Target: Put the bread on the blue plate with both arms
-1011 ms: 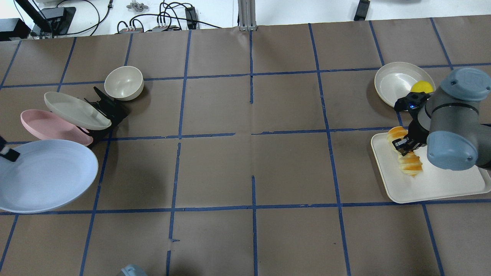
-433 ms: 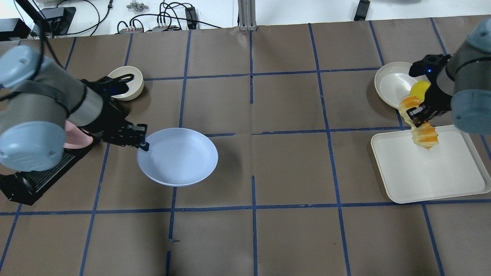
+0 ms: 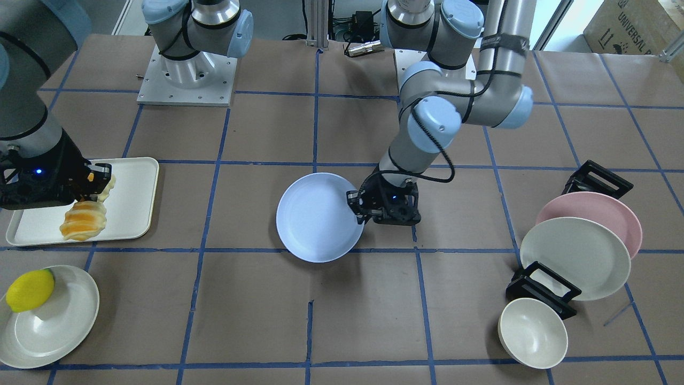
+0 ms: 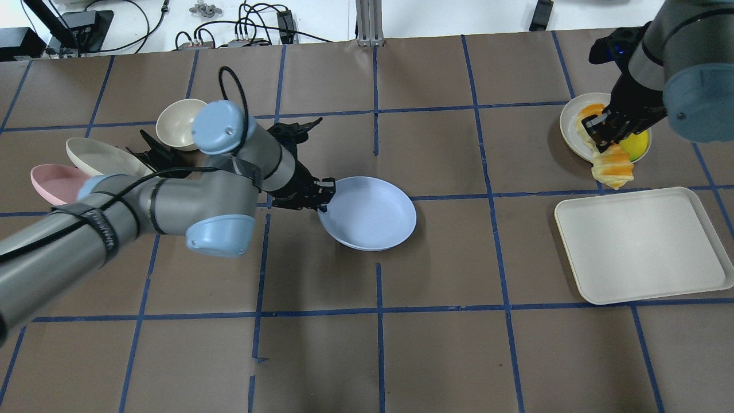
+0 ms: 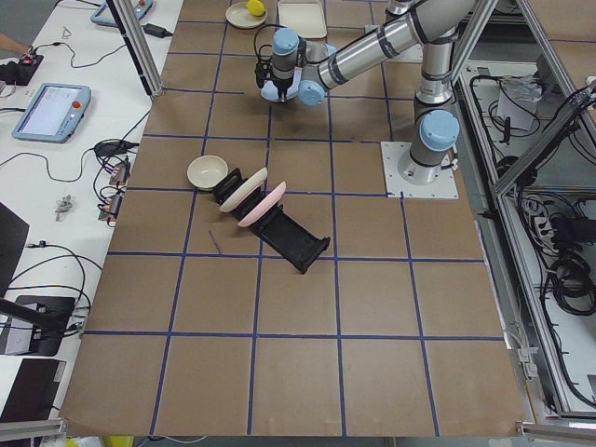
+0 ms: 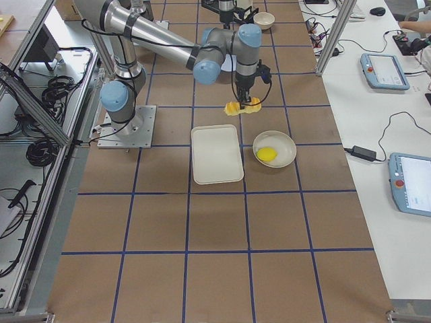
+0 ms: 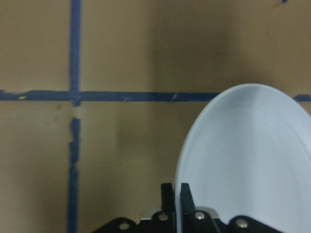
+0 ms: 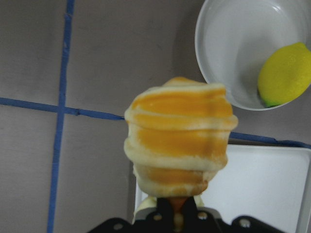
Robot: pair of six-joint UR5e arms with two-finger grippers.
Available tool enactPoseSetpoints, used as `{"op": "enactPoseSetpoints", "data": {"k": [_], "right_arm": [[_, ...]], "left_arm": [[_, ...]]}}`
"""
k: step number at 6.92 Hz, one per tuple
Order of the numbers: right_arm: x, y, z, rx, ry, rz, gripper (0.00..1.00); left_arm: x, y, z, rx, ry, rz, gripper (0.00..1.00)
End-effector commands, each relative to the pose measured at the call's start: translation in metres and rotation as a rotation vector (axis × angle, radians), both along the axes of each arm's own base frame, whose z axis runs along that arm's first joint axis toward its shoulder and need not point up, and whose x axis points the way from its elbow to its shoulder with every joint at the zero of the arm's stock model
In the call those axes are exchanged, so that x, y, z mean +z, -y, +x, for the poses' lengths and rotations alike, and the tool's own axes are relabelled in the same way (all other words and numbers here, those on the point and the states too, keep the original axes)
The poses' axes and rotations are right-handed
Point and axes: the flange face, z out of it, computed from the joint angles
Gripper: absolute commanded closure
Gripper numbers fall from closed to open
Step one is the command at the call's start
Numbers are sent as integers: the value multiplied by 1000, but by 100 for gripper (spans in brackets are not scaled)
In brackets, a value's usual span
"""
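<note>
The blue plate point(image 4: 370, 213) is near the table's middle, level and low; I cannot tell if it touches the table. My left gripper point(image 4: 321, 198) is shut on its near-left rim, as the left wrist view point(image 7: 176, 194) shows on the plate point(image 7: 248, 160). My right gripper point(image 4: 602, 135) is shut on the bread point(image 4: 612, 165), an orange and cream ridged roll hanging from the jaws in the air. The right wrist view shows the bread point(image 8: 180, 141) above a tray corner. The front view shows the plate point(image 3: 318, 216) and the bread point(image 3: 83, 222).
A white tray point(image 4: 642, 246) lies at the right. A cream plate point(image 4: 576, 129) behind it holds a yellow lemon point(image 4: 637, 146). At the left a black rack holds a pink plate point(image 4: 49, 180) and a cream plate point(image 4: 97, 158). A cream bowl point(image 4: 175, 123) stands beside it.
My left arm has carried the blue plate from the far left to the table's middle. My right gripper has lifted the bread off the tray and risen with it.
</note>
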Motion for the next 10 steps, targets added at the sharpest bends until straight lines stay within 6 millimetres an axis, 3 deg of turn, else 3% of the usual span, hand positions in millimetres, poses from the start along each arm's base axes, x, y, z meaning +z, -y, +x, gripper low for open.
{"op": "enactPoseSetpoints", "data": {"k": [1,2,3,4,5,6,7,8,10], "right_arm": [[11,-8,89,-101,18,4,92],[0,-17,121,-111,30,23,92],[-9,-30,147,-110,48,63,92],[-17,-38,173,-142,77,90,92],[-29,-46,202,-150,83,114,92],[-43,-53,229,-159,93,134,92],[-61,-54,244,-156,80,162,92],[-75,-51,255,-182,74,162,92],[-123,-32,286,-172,80,90,92]], "left_arm": [[-15,16,-46,43,38,-37,47],[-2,21,-39,13,52,-75,0],[20,34,-10,-53,126,-111,0],[40,35,28,-32,149,-19,0],[84,30,72,-93,171,-7,0],[135,17,137,-13,189,107,0],[180,18,179,48,180,151,0],[223,20,191,68,176,171,0],[315,21,200,76,185,220,0]]}}
